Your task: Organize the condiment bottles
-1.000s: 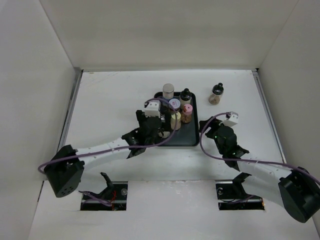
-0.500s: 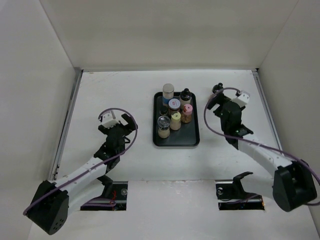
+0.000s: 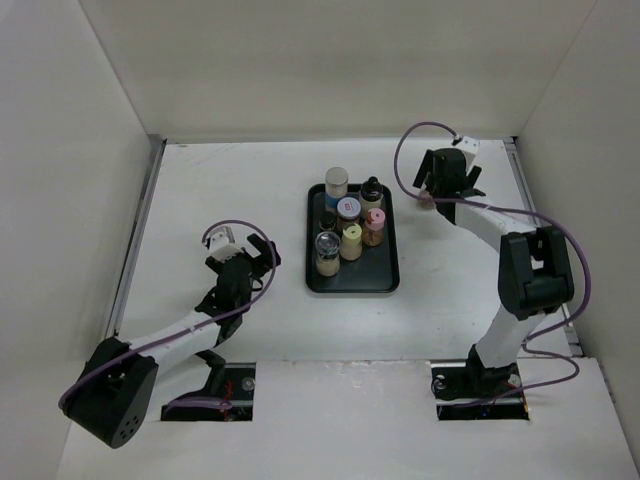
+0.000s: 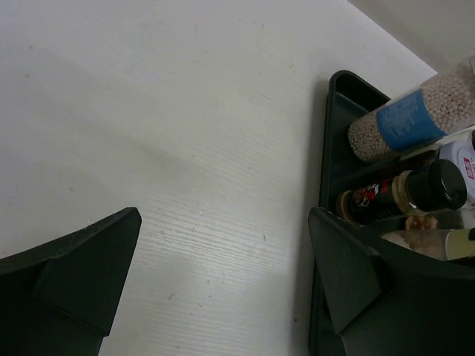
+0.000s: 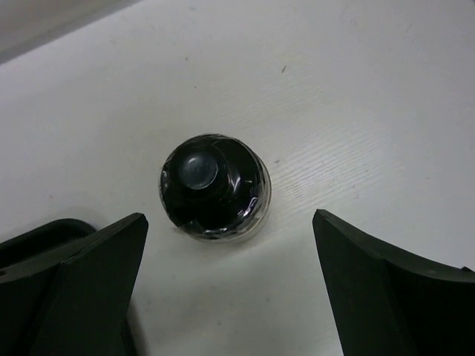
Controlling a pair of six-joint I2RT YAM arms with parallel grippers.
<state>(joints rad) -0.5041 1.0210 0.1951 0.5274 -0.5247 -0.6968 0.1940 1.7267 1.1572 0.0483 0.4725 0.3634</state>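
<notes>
While gaping, right gripper (image 5: 228, 215): is straddling bottle (image 5: 214, 185), not touching.
Left gripper (image 4: 224, 215): is gaping empty, tray (image 4: 326, 148) beside one finger.

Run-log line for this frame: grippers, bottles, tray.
left gripper open, over table beside tray | right gripper open, above lone black-capped bottle, not touching | other bottles upright in tray

Left arm (image 3: 180, 330) lies low, reaching toward one o'clock; left gripper (image 3: 262, 252) has its jaws spread wide. Right arm (image 3: 525, 270) extends far toward twelve o'clock, elbow raised; right gripper (image 3: 436, 190) points down, jaws wide apart.
</notes>
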